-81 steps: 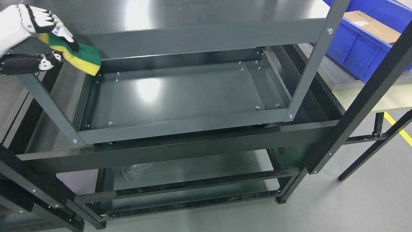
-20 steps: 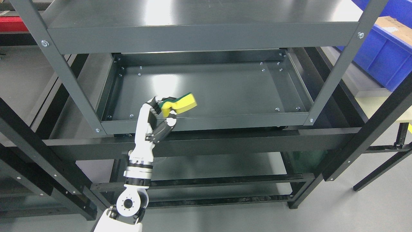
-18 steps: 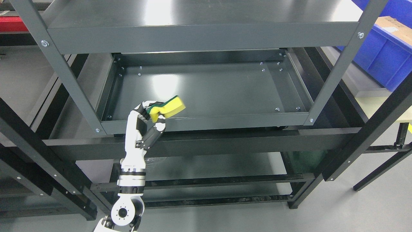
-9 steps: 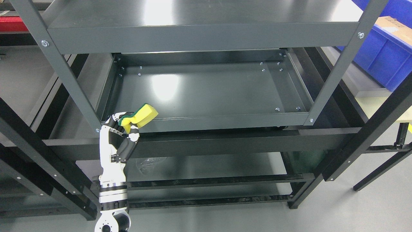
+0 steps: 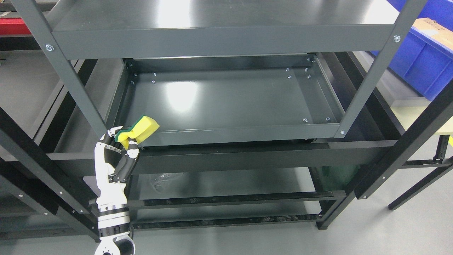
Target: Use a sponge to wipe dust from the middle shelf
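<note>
- The left hand [image 5: 118, 148] comes up from the bottom left, and its fingers are squeezed tight on a sponge [image 5: 141, 128].
- The sponge is yellow with a green scrubby side. The yellow end sticks out past the fingers, so that part can rub the metal while the hand stays clear.
- The sponge sits at the front left corner of the middle shelf [image 5: 226, 102], right by the shelf's front lip. I cannot tell if it touches the lip or floats just above it.
- The middle shelf is a dark grey tray with low walls and small bolts near its corners. Nothing lies on it.
- The top shelf [image 5: 219, 35] hangs over the back of the tray, so the hand has to reach in from the front, between the grey posts.
- The right hand does not show.
- A blue bin [image 5: 421, 53] stands far off at the right, away from the job.
- My guess is that most of the tray is not yet wiped from here, because the sponge is only at its edge.
</note>
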Tool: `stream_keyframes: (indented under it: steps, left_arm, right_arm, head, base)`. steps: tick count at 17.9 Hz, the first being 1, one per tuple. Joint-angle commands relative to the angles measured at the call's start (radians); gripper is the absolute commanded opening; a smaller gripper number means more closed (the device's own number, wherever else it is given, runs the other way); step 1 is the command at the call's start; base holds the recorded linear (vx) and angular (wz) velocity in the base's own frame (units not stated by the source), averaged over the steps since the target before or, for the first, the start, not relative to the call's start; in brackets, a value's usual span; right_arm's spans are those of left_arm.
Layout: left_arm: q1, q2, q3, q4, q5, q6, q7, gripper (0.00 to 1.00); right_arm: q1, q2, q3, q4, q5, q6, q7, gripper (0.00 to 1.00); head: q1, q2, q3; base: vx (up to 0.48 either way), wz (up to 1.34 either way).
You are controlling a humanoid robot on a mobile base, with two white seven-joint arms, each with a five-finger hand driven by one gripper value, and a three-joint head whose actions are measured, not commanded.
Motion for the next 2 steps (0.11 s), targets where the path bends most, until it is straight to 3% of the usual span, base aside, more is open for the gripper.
stream_keyframes:
  steps: [1, 2]
  left_arm:
    - [0.004, 0.017, 0.021, -0.018, 0.003, 0.004, -0.002, 0.01]
    - [0.003, 0.017, 0.023, -0.018, 0.003, 0.004, -0.002, 0.01]
  right_arm:
    - [0.000, -0.017, 0.000, -0.017, 0.000, 0.000, 0.000, 1.00]
    - [0.000, -0.017, 0.000, -0.017, 0.000, 0.000, 0.000, 1.00]
  head:
    - [0.0000, 0.000, 0.000]
    - [0.0000, 0.000, 0.000]
  base:
    - [0.000, 0.00]
    - [0.000, 0.00]
